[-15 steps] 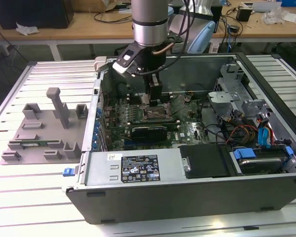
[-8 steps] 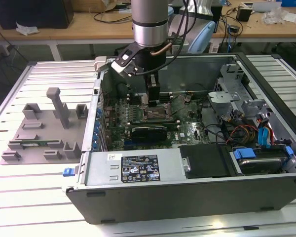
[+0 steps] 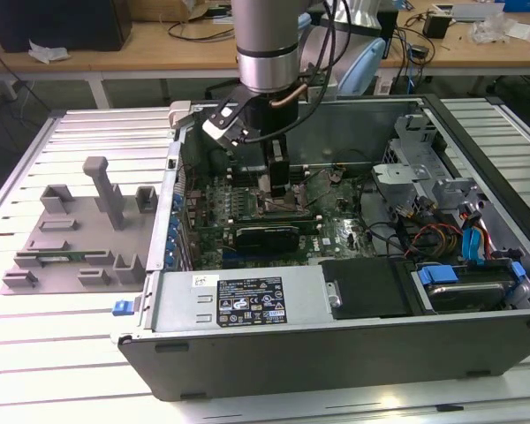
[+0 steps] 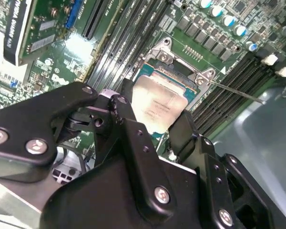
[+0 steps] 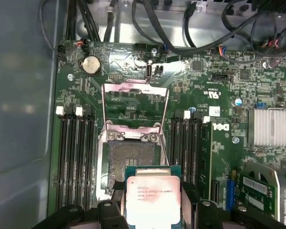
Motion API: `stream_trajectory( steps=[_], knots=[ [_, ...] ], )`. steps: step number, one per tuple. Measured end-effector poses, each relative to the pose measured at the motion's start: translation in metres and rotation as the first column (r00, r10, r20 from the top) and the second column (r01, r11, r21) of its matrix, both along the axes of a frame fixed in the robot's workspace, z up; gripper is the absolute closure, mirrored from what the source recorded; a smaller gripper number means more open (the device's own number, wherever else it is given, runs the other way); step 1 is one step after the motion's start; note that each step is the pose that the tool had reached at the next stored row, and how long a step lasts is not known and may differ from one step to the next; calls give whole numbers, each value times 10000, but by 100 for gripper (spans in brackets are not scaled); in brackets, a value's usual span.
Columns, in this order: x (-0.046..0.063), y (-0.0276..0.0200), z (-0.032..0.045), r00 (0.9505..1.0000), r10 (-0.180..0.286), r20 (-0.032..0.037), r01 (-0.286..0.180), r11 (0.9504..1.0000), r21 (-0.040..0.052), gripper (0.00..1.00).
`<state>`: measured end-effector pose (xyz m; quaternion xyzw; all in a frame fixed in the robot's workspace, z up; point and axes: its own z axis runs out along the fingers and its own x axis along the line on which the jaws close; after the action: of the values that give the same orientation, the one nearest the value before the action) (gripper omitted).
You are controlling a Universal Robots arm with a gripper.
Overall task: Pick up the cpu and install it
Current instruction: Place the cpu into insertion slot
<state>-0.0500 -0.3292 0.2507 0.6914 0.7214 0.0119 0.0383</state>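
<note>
Silvery on top, the cpu (image 5: 154, 200) is pinched flat by its edges between the gripper's (image 4: 155, 109) black fingers (image 4: 186, 133). It hangs low over the dark socket (image 5: 131, 157), whose metal frame (image 5: 135, 95) stands swung open to receive it, on the green motherboard (image 5: 214, 119) inside the grey computer case (image 3: 353, 349).

Silvery cpu (image 5: 154, 199), green motherboard (image 5: 219, 102), black fingers (image 4: 129, 125)

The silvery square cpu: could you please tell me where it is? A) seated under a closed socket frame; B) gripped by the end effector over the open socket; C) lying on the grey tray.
B: the black end effector clamps the silvery square cpu over the dark empty socket.
</note>
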Motion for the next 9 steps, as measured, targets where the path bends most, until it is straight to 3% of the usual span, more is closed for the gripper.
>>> stream_trajectory(
  steps=[4,9],
  knots=[
    [67,0,-49,10000,0,1,0,10000,1,45],
    [139,5,-134,9995,-329,-7,329,9995,-1,45]
  ],
)
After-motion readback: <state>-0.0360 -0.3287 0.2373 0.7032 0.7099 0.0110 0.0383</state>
